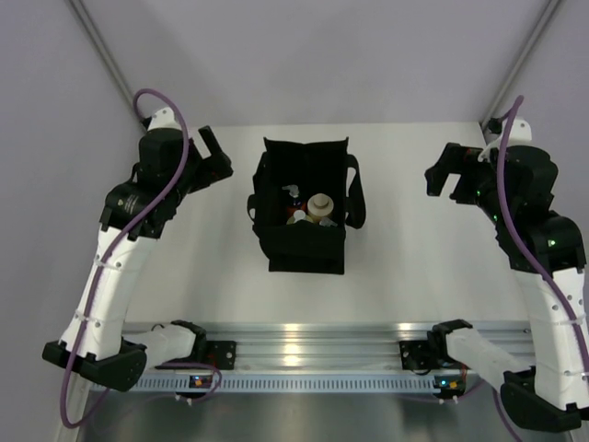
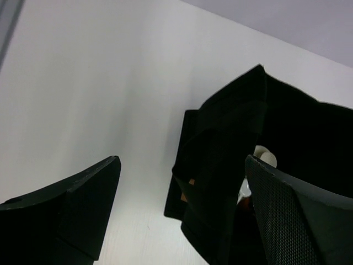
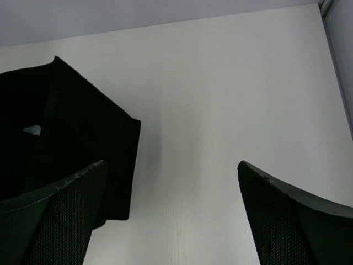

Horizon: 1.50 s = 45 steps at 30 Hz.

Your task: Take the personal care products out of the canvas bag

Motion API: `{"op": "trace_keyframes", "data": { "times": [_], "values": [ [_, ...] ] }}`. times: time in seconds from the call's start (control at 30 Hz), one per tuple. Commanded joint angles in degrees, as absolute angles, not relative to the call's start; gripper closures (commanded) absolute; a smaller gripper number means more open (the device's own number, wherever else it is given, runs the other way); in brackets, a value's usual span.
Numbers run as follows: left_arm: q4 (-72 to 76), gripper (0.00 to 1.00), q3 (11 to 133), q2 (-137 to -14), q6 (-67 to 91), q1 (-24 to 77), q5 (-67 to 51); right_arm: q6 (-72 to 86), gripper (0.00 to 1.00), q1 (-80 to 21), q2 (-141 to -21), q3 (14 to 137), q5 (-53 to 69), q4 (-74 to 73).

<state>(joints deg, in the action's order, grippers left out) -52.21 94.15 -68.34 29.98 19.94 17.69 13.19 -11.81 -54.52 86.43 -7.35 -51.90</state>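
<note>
A white worktop (image 1: 414,267) is seen from above, with a silver rail (image 1: 304,354) fixed along its near edge. The left arm (image 1: 106,276) is raised from the left end of the rail and the right arm (image 1: 552,304) from the right end. Both are bent inward toward the middle of the worktop.

A black bag (image 1: 306,250) is stood upright at the centre of the worktop, between the two arms and well apart from each. Its mouth is open upward, and a black strap (image 1: 354,193) is draped down its right side.

The left gripper (image 1: 213,155) is held to the left of the bag, apart from it, and is released. In the left wrist view its fingers (image 2: 83,215) are spread wide, with only bag and worktop seen beyond them. The right gripper (image 1: 444,175) is held to the right of the bag, farther off, and is likewise released and empty. In the right wrist view a corner of the bag is seen past the left finger.

The bottles (image 1: 299,218) are kept inside the bag, clustered at its bottom. A beige bottle (image 1: 319,206) with a rounded cap is seen most plainly. Pale and orange-red parts of others are glimpsed on its left, but they cannot be told apart singly.
</note>
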Motion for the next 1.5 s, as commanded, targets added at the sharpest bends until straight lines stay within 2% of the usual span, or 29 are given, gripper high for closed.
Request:
{"op": "trace_keyframes", "data": {
  "times": [0.0, 0.17, 0.3, 0.67, 0.8, 0.83, 0.9, 0.93, 0.97, 1.0, 1.03, 1.13, 1.27, 1.47],
  "values": [
    [-52.4, 0.01, 89.1, -66.6, 33.9, 20.3, 9.3, 13.1, 0.00, -11.1, -55.3, 87.4, -1.9, -48.5],
    [-52.0, 0.02, 85.7, -67.1, 34.7, 21.5, 0.9, 12.4, 0.01, -11.1, -56.2, 86.2, 3.9, -48.6],
    [-47.7, 0.03, 82.4, -67.2, 34.5, 22.7, -10.5, 12.6, 0.00, -11.2, -56.5, 84.9, 5.6, -48.4],
    [-47.5, 0.25, 75.1, -64.0, 38.0, 27.4, -11.0, 11.9, 0.01, -11.2, -54.4, 81.7, 6.8, -48.7],
    [-47.5, 0.43, 72.0, -62.6, 39.3, 28.5, -10.3, 12.2, 0.01, -11.1, -54.1, 80.9, 8.0, -48.6],
    [-47.5, 0.54, 71.5, -62.5, 39.5, 28.7, -10.2, 12.3, 0.01, -11.2, -54.3, 81.0, 8.4, -48.6],
    [-47.5, 0.68, 70.8, -62.5, 39.6, 29.1, -9.9, 13.0, 0.01, -11.2, -54.6, 81.8, 10.2, -48.3],
    [-47.5, 0.79, 70.6, -62.6, 39.5, 29.2, -10.0, 13.6, 0.00, -11.2, -54.6, 82.1, 11.0, -47.7],
    [-47.4, 0.85, 70.3, -63.0, 39.4, 29.4, -10.1, 15.9, 0.01, -11.2, -54.8, 82.4, 11.6, -47.0],
    [-47.4, 0.95, 70.3, -63.4, 38.3, 29.8, -10.5, 17.1, 0.01, -11.2, -55.2, 83.5, 14.6, -45.0],
    [-47.4, 0.98, 70.1, -63.9, 37.9, 29.9, -11.0, 17.9, 0.01, -11.2, -55.8, 84.0, 14.7, -44.1],
    [-46.7, 1.00, 69.1, -65.2, 37.0, 30.5, -13.1, 21.7, 0.07, -12.7, -59.0, 86.4, 20.3, -41.7],
    [-45.5, 1.00, 67.1, -65.7, 35.9, 32.7, -12.7, 22.1, 0.14, -20.6, -62.7, 89.6, 16.1, -41.1],
    [-45.1, 1.00, 63.0, -65.4, 36.9, 36.1, -7.7, 21.4, 0.30, -33.6, -69.7, 94.6, 9.5, -41.2]
  ]
}}
